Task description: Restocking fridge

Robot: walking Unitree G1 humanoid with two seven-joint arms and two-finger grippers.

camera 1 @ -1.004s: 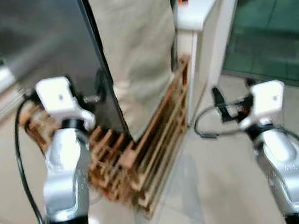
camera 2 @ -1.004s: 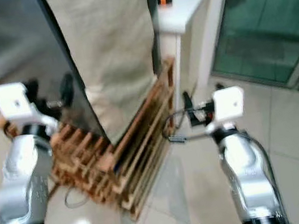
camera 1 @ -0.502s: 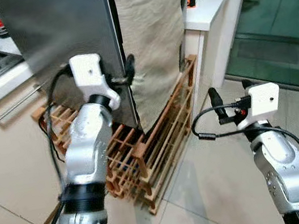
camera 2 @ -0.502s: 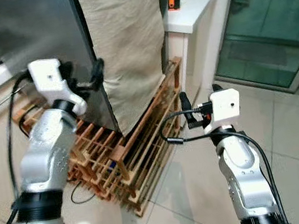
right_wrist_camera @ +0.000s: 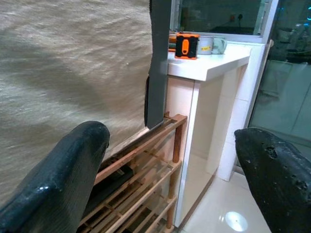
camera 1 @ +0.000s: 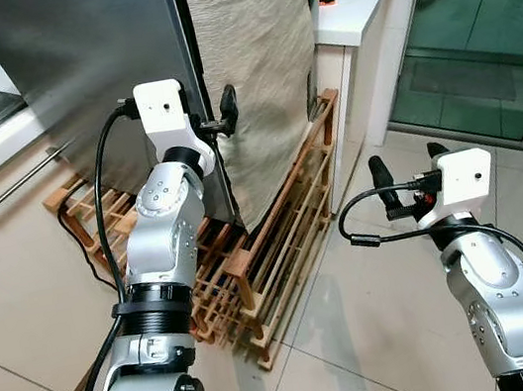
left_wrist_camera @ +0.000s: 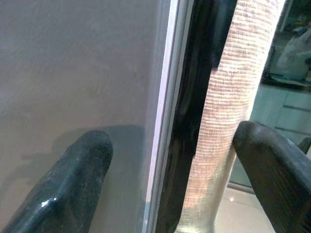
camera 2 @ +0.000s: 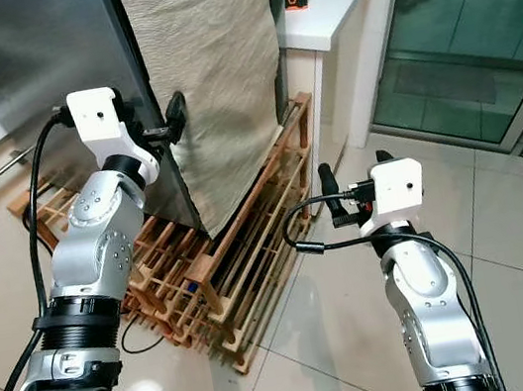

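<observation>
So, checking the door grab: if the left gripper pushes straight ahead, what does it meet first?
Probably the fridge door's edge: the open left gripper straddles it, beige cloth just beyond.

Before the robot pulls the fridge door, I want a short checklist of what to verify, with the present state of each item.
1. Left gripper at the fridge door edge: ok, its jaws straddle the edge, open.
2. Jaws closed on the edge: not ok, both fingers stand apart from it.
3. Beige cloth free of the jaws: not ok, it hangs between them, right beside the edge.
4. Right gripper out of the way: ok, open, in free air over the floor.
5. Wooden rack under the fridge away from both arms: ok.
</observation>
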